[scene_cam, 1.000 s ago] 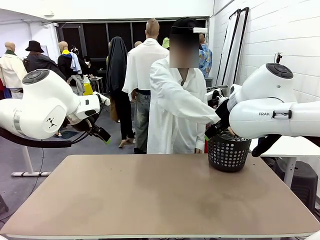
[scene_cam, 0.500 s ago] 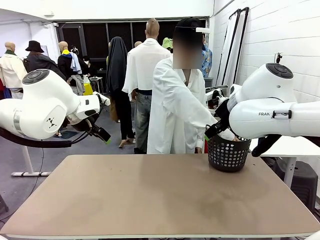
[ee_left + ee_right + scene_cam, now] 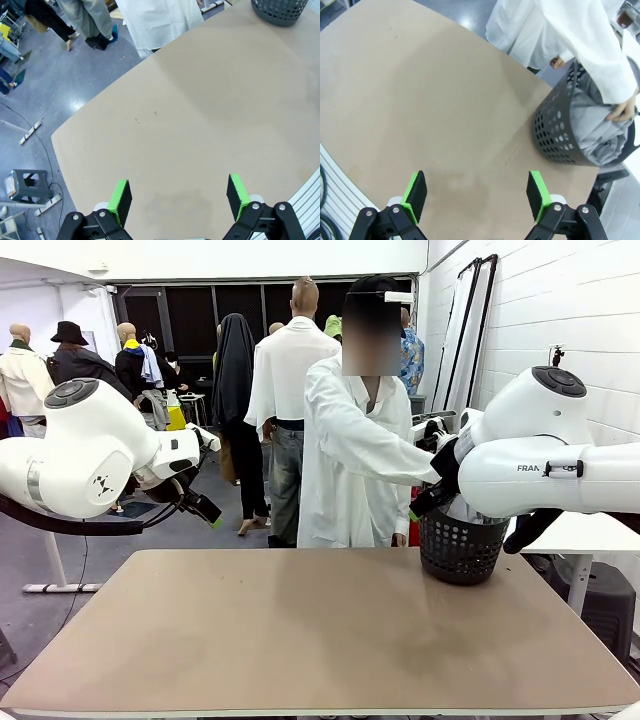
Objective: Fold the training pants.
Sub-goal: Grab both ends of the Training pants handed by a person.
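While left gripper (image 3: pixel 178 190) and right gripper (image 3: pixel 476 189) gape wide, tan table (image 3: pixel 200 100), training pants (image 3: pixel 600 140) in basket (image 3: pixel 554 136), blue-grey floor (image 3: pixel 65 85)

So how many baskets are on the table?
1. The black basket stands at the table's far right side, by the person. Inside it lie grey pants, under the person's hand. The right arm could hide another.

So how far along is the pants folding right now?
Nothing is folded yet. The training pants sit bunched in the black basket, where the person's hand grips them. Both the left gripper and right gripper hang open over the table. Laying out and folding remain.
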Controlling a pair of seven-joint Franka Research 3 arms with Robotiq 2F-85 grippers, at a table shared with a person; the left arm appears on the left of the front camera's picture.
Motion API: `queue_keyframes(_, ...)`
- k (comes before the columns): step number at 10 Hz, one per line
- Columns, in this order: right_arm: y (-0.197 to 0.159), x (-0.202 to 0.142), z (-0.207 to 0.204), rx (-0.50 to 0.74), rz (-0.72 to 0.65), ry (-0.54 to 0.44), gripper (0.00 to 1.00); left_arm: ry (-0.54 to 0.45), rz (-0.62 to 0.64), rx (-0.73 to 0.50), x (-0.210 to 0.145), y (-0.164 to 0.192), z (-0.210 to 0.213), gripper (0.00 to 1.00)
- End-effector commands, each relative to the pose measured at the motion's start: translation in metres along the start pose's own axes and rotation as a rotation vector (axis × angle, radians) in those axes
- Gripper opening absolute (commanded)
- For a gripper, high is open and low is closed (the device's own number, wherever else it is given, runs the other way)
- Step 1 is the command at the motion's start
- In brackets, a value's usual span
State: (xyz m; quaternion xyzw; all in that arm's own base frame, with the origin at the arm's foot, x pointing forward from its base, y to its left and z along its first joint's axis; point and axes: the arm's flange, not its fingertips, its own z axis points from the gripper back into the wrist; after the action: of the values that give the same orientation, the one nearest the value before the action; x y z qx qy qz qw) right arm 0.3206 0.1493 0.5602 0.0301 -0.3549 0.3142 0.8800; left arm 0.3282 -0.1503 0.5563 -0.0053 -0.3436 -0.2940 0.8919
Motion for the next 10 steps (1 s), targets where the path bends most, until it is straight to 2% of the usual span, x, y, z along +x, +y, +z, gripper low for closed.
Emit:
queue_keyframes(1, 0.0009, 0.0011, -0.0008, 0.004, 0.002, -0.007, 1.00, -0.010, 0.001, 0.001, 0.0009, 0.0011, 0.0006, 1.00)
queue_keyframes(10, 0.0009, 0.0011, -0.0008, 0.004, 0.002, -0.007, 1.00, -0.010, 0.001, 0.001, 0.0009, 0.0011, 0.0006, 1.00)
